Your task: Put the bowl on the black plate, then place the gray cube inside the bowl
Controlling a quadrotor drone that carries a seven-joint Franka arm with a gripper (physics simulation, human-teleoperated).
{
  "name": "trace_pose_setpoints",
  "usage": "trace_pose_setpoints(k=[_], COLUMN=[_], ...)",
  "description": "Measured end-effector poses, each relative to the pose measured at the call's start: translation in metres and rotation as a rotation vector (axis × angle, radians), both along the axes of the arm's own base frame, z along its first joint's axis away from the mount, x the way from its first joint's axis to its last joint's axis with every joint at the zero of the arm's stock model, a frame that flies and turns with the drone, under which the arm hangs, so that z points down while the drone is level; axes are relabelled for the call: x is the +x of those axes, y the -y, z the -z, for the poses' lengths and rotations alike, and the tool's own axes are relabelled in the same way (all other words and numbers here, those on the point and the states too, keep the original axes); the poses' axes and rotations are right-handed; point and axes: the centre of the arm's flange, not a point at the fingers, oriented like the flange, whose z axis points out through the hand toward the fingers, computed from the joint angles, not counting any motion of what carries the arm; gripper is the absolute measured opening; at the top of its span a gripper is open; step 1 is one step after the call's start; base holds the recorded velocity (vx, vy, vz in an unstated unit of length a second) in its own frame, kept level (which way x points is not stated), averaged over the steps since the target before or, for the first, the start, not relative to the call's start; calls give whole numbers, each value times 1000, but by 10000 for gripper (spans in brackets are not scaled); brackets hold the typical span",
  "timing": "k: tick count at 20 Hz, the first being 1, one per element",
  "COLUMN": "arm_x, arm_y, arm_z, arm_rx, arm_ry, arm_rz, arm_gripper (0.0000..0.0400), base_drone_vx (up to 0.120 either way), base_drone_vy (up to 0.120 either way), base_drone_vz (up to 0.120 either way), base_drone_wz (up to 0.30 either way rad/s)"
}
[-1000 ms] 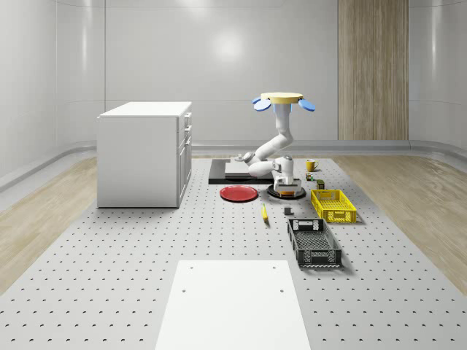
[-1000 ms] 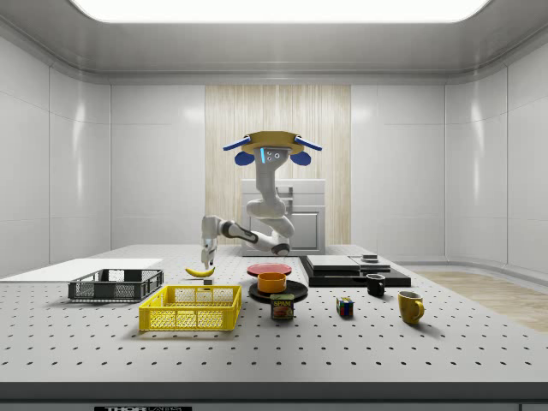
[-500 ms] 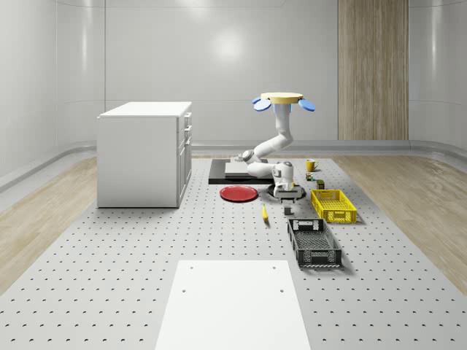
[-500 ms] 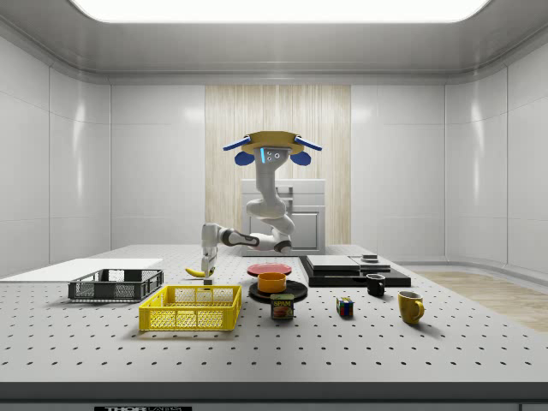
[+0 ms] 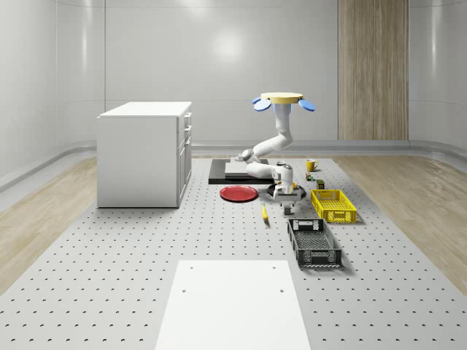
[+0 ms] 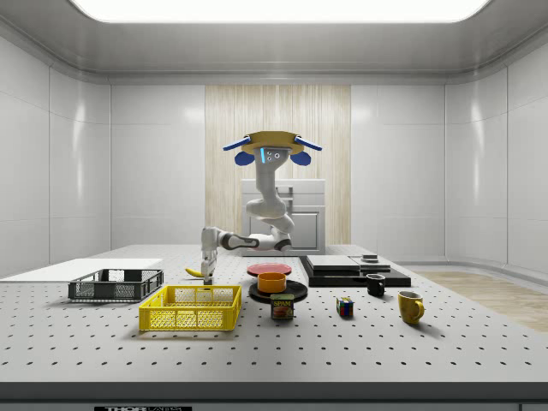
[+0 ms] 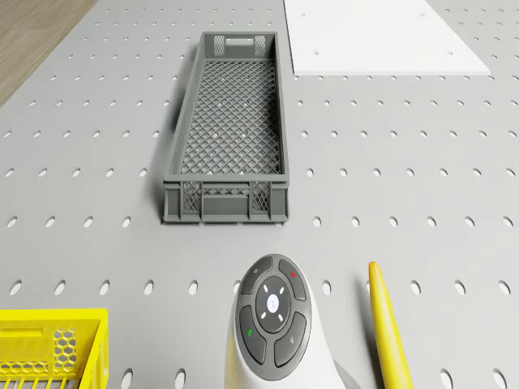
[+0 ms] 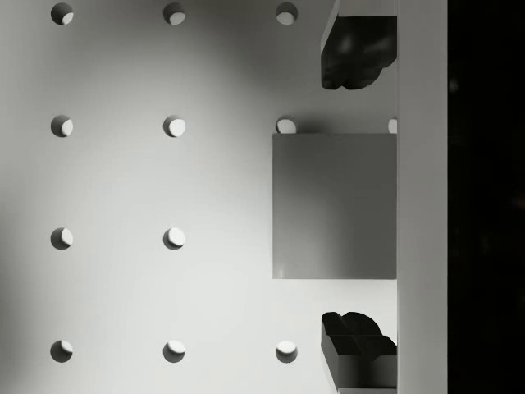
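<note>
The gray cube (image 8: pixel 335 205) lies flat on the perforated table, and my gripper (image 8: pixel 358 197) stands open straight above it, one dark fingertip (image 8: pixel 359 51) on each side, both apart from the cube. The orange bowl (image 6: pixel 272 282) sits on the black plate (image 6: pixel 278 293). In the side view the gripper (image 6: pixel 206 274) hangs low over the table, to the left of the plate and behind the yellow crate. The drone (image 5: pixel 284 100) hovers above the back of the table, with the arm bent down and forward to the gripper (image 5: pixel 287 206).
A banana (image 7: pixel 389 332) lies close beside the gripper. The gray crate (image 7: pixel 229 130) and yellow crate (image 5: pixel 333 205) stand nearby, the red plate (image 5: pixel 239 193) toward the whole-scene view's left. A white cabinet (image 5: pixel 144 153), a white slab (image 5: pixel 233 302), a can (image 6: pixel 282 306) and mugs (image 6: pixel 410 306) are farther off.
The arm has lowered the gripper almost to the table, over the gray cube. The drone has stayed in place.
</note>
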Motion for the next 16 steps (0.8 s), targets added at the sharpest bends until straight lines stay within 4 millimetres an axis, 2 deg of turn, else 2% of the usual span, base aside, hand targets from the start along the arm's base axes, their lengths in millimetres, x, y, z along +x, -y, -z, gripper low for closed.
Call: trace_pose_setpoints(k=[13,16], arm_x=[2,2], arm_y=[0,0], arm_z=[-11,-12], arm_rx=[0,0], arm_ry=[0,0], arm_rz=[0,0], arm_gripper=[400,327], base_drone_vx=[0,0], base_drone_vy=[0,0], base_drone_vz=[0,0], base_drone_wz=[0,0])
